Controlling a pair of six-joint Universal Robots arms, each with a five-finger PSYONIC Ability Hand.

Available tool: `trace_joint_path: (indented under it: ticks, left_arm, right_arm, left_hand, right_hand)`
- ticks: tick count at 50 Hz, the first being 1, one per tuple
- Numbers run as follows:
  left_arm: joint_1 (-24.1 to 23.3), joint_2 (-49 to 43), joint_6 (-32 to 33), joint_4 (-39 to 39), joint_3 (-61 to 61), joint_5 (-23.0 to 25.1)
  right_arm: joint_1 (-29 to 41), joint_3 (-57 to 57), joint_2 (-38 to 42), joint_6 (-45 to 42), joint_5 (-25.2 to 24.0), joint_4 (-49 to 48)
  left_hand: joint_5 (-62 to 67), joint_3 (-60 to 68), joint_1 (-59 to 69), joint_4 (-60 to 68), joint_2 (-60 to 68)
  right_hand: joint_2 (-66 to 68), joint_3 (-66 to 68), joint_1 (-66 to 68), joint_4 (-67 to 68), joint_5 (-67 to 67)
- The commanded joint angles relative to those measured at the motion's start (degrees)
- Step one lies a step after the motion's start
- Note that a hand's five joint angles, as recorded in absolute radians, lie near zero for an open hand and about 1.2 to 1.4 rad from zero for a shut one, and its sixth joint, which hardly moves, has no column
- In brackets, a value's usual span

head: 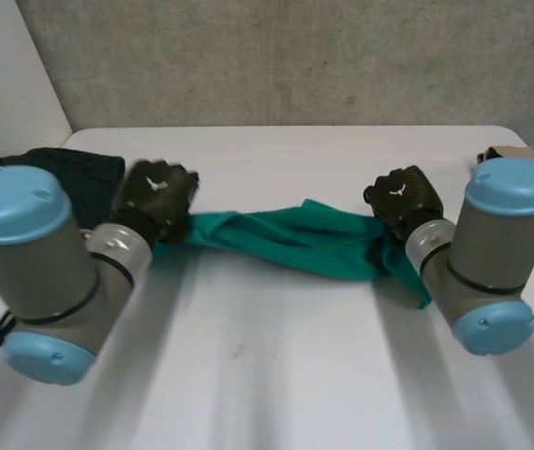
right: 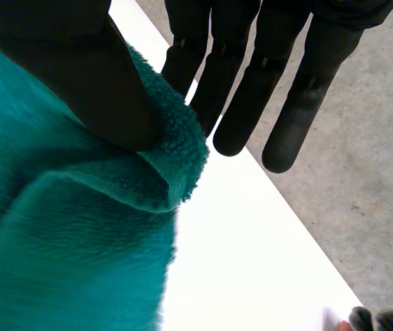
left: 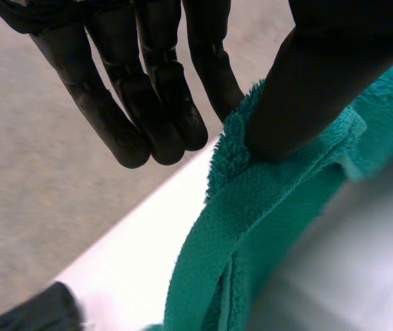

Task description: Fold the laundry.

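A green towel (head: 286, 239) hangs bunched and stretched between my two hands over the white table (head: 276, 366). My left hand (head: 155, 202) holds its left end. In the left wrist view the thumb (left: 307, 89) presses the towel's hemmed edge (left: 252, 227) against a finger, and the other fingers (left: 148, 103) stay straight beside it. My right hand (head: 403, 202) holds the right end. There the thumb (right: 79, 76) pins a fluffy corner (right: 176, 158) against a finger. Below this grip a short tail of towel (head: 417, 277) hangs beside the right wrist.
A dark green cloth (head: 70, 173) lies heaped at the table's back left, close behind the left arm. A beige cloth (head: 529, 150) sits at the back right edge. The table's front half is bare, and a grey wall rises behind it.
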Motion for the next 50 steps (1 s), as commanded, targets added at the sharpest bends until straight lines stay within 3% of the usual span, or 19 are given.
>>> trace_joint_path:
  ticks: [1, 8, 11, 19, 21, 25, 28, 33, 35, 39, 50]
  left_arm:
    - [3.68, 7.25, -1.39, -7.7, -1.01, 0.41]
    - [2.81, 12.53, -0.34, -26.15, 1.0, 4.8]
    - [2.98, 12.36, -0.08, -29.08, 2.94, 5.95]
    - [5.18, -3.26, 3.34, -30.49, 18.57, 1.56]
    - [5.62, -9.24, 5.89, -30.84, 26.3, 1.64]
    - [6.41, -17.33, 8.62, -28.14, 43.93, 3.22]
    - [6.67, -18.05, 7.4, -23.13, 51.09, 3.4]
    - [7.11, -13.06, -0.05, -3.57, 54.11, 0.86]
    - [7.29, -11.2, -2.0, 1.65, 52.44, 0.5]
    - [7.55, -7.33, -3.24, 7.48, 47.08, 1.99]
    - [7.73, -5.13, -3.85, 1.16, 25.2, 3.31]
  right_arm:
    - [-0.83, -1.77, -7.38, -2.39, -1.96, 10.84]
    - [-3.2, -4.14, -15.74, -7.66, -6.0, 27.19]
    - [-3.29, -5.02, -15.23, -7.76, -7.85, 28.71]
    - [-4.08, -13.09, -2.85, -8.72, -6.8, 28.54]
    - [-4.08, -20.1, 3.02, -9.08, -5.4, 26.62]
    - [-3.65, -31.87, 8.49, -8.03, -1.81, 17.59]
    - [-3.73, -37.09, 8.68, -6.53, 0.05, 9.32]
    - [-3.82, -37.46, 2.99, -0.92, -0.73, -12.89]
    - [-3.65, -35.88, 1.13, 0.06, -1.7, -16.28]
    - [-3.56, -32.54, -1.25, 1.12, -5.13, -16.56]
    - [-1.8, -18.13, -4.68, -0.99, -6.54, -6.28]
  left_hand:
    - [14.83, 12.08, 15.06, 11.53, 11.7]
    - [14.83, 12.08, 15.06, 11.53, 11.7]
    - [14.83, 12.08, 15.06, 11.53, 11.7]
    - [14.83, 12.08, 15.06, 11.53, 11.7]
    - [14.83, 12.08, 15.06, 11.53, 11.7]
    - [14.83, 12.08, 15.06, 11.53, 11.7]
    - [14.83, 12.08, 15.06, 11.53, 11.7]
    - [14.83, 12.08, 15.06, 11.53, 11.7]
    - [14.83, 12.08, 15.06, 11.53, 11.7]
    - [14.83, 12.08, 15.06, 11.53, 11.7]
    - [14.83, 12.08, 15.06, 11.53, 11.7]
  right_hand:
    - [12.44, 12.04, 15.6, 11.38, 13.95]
    - [12.44, 12.04, 15.6, 11.38, 13.95]
    - [12.44, 12.04, 15.6, 11.38, 13.95]
    - [12.44, 12.04, 15.6, 11.38, 13.95]
    - [12.44, 12.04, 15.6, 11.38, 13.95]
    - [12.44, 12.04, 15.6, 11.38, 13.95]
    - [12.44, 12.04, 15.6, 11.38, 13.95]
    - [12.44, 12.04, 15.6, 11.38, 13.95]
    - [12.44, 12.04, 15.6, 11.38, 13.95]
    - [12.44, 12.04, 15.6, 11.38, 13.95]
    - [12.44, 12.04, 15.6, 11.38, 13.95]
